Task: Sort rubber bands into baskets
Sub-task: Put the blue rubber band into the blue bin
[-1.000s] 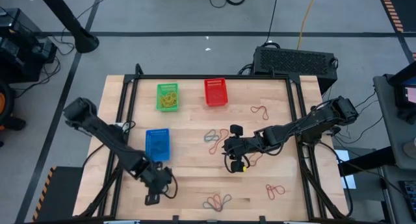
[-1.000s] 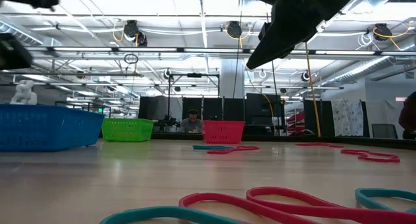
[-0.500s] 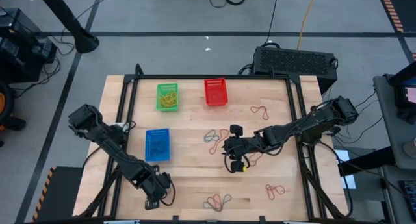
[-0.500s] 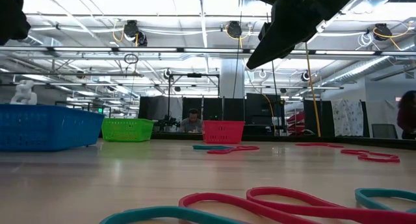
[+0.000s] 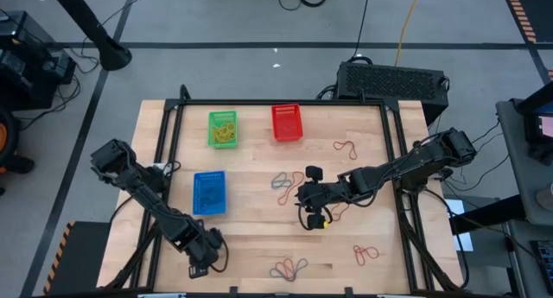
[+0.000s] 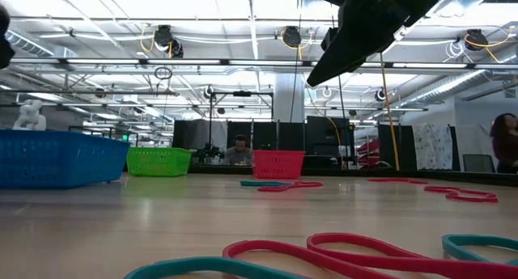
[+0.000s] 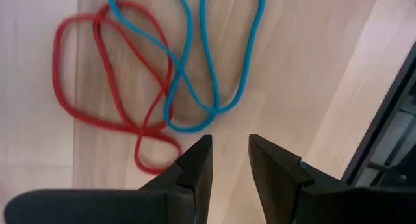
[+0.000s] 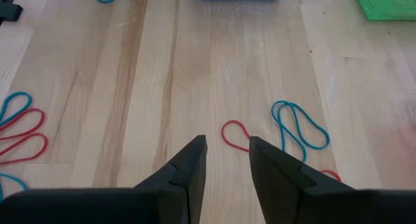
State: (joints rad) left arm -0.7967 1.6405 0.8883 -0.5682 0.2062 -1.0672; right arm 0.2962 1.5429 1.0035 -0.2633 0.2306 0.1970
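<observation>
Rubber bands lie loose on the wooden table: a red and blue tangle (image 7: 156, 87) just past my left gripper's fingertips, a red loop (image 8: 235, 134) and a blue one (image 8: 299, 123) ahead of my right gripper, more at the right (image 5: 365, 253) and far right (image 5: 346, 147). The green basket (image 5: 222, 129) with yellowish bands, the red basket (image 5: 287, 123) and the blue basket (image 5: 208, 193) stand on the table. My left gripper (image 7: 229, 160) is open near the table's front-left edge (image 5: 200, 269), pointing steeply down. My right gripper (image 8: 227, 156) hovers open over mid-table (image 5: 311, 218).
Dark frame rails (image 5: 168, 147) run along the table's left and right sides. A black box (image 5: 393, 78) sits behind the far edge. More bands (image 6: 340, 251) lie near the front edge. People (image 6: 239, 150) are in the room beyond the table.
My left gripper has sunk toward the table near the front-left edge and rolled about its wrist, staying open. The rubber bands and baskets lie as before.
</observation>
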